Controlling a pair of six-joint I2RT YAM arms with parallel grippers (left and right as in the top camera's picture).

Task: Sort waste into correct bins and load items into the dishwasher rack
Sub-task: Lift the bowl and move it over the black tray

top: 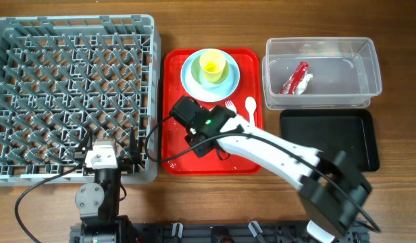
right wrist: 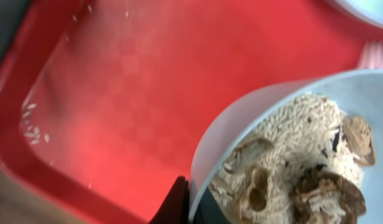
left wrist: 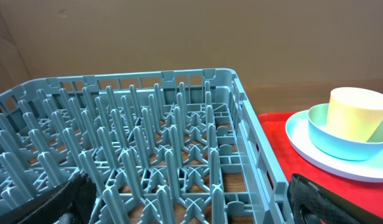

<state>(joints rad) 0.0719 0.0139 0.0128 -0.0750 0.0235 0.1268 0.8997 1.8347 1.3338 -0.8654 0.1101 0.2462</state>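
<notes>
My right gripper point(right wrist: 194, 205) is shut on the rim of the small white bowl point(right wrist: 272, 106), which holds rice-like food scraps point(right wrist: 303, 137) over the red tray point(right wrist: 135, 81). From overhead, the right gripper point(top: 193, 128) hides that bowl. The blue plate point(top: 189, 82) carries the pale green bowl point(top: 227, 74) and the yellow cup point(top: 213, 65). The white fork point(top: 229, 106) and spoon point(top: 250, 106) lie on the red tray. The left gripper point(left wrist: 191, 200) stands open at the grey dishwasher rack's point(left wrist: 241, 124) front edge. The clear tub point(top: 373, 67) holds the red wrapper point(top: 296, 75) and white paper point(top: 306, 82).
The black tray point(top: 329, 138) lies below the clear tub at the right. A few loose rice grains point(right wrist: 33, 124) lie near the red tray's edge. The rack point(top: 154, 101) fills the table's left side, right beside the red tray point(top: 248, 61).
</notes>
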